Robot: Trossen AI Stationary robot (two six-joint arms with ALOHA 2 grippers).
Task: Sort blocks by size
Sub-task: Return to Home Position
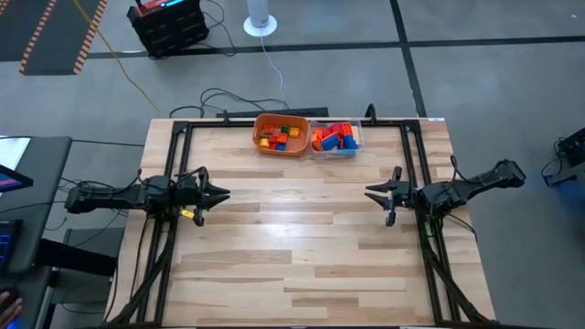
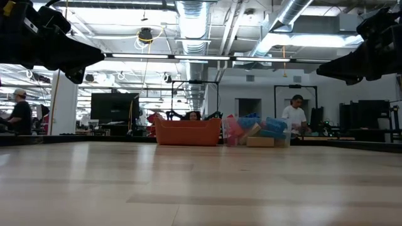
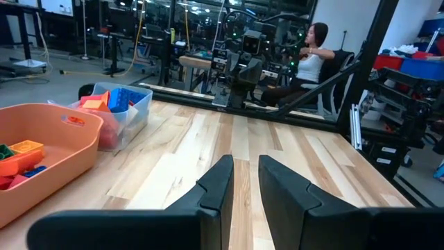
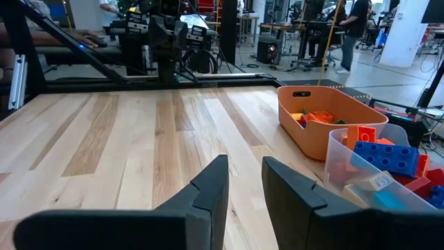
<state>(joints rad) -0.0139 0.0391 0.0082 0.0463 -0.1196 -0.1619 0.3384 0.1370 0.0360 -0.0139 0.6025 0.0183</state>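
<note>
Your blocks (image 1: 331, 139), upper centre in bowl (image 1: 259, 128) and bin (image 1: 358, 137), look light, rigid, slick; pinch across flat sides. Left claw (image 1: 219, 194) and right claw (image 1: 375, 193) gape empty.

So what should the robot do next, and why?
Probably just park both arms at the sides and stop. All the blocks in view lie in the orange bowl or the clear container, and none is on the table. The left gripper and right gripper hang open and empty above the wood, so nothing looks left to pick up.
</note>
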